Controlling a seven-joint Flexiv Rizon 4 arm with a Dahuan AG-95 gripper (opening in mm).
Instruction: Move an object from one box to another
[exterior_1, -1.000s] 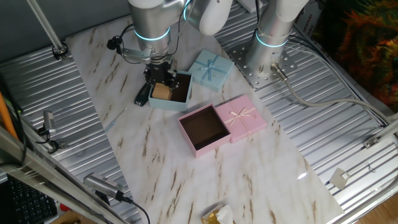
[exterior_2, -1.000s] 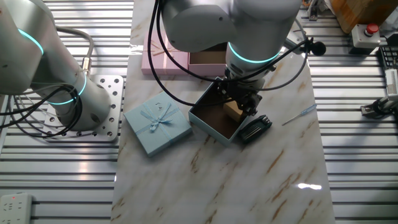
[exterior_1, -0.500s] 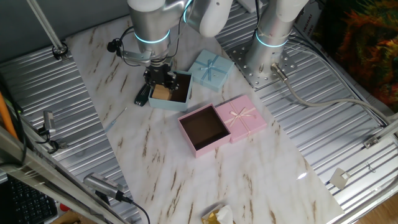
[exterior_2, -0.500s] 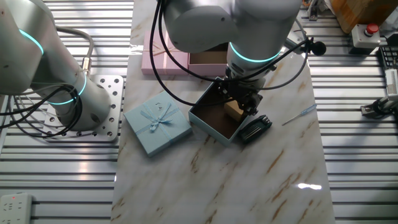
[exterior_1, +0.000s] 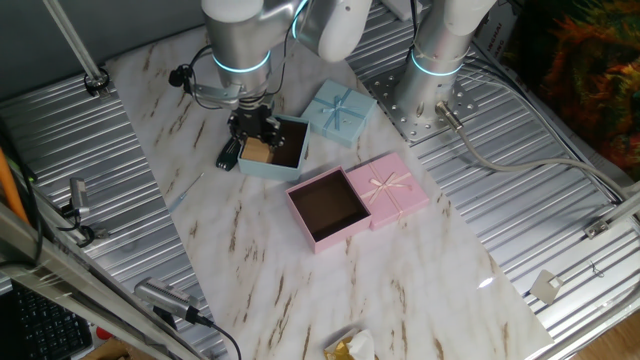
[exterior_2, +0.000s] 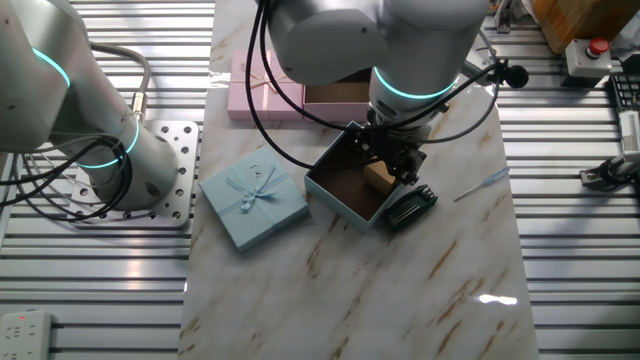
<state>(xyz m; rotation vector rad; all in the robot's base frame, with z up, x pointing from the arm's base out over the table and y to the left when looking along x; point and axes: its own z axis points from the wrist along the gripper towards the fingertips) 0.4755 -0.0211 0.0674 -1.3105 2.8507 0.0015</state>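
The object, a small tan cube (exterior_1: 258, 151) (exterior_2: 378, 178), rests inside the light blue box (exterior_1: 270, 168) (exterior_2: 345, 205), against its left side. My gripper (exterior_1: 253, 133) (exterior_2: 392, 163) hangs just above the cube, pointing down, with its dark fingers apart and the cube held between them. The pink box (exterior_1: 335, 236) (exterior_2: 335, 95) stands open in the middle of the marble board, showing only its dark brown interior. My arm hides part of the pink box in the other fixed view.
A light blue lid with a bow (exterior_1: 338, 110) (exterior_2: 253, 197) lies beside the blue box. A pink lid with a bow (exterior_1: 392, 190) (exterior_2: 262, 90) touches the pink box. A flat black item (exterior_1: 229, 152) (exterior_2: 410, 206) lies against the blue box's outer wall. A second arm's base (exterior_1: 430, 90) stands off the board.
My gripper has moved slightly sideways with the cube. The cube has shifted slightly in the blue box.
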